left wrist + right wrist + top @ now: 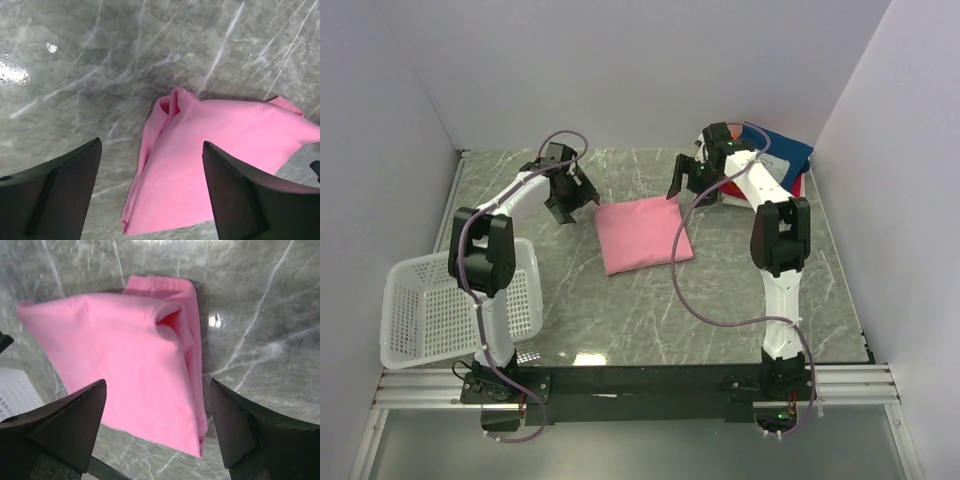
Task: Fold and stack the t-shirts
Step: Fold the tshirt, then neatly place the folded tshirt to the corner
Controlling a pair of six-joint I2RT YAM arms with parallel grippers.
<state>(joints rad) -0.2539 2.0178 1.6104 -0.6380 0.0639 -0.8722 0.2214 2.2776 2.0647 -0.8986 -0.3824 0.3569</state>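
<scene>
pink t-shirt (642, 233), folded flat, marbled table (600, 312)

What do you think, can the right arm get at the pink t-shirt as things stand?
Probably yes: the right gripper hangs open just above the pink t-shirt, nothing lies between them, and the folded stack sits behind it, out of the way.

The folded t-shirt (642, 234) lies in the middle of the table (620, 310) — basket (460, 310) at its near-left corner, stacked t-shirts (785, 152) far-right.
</scene>
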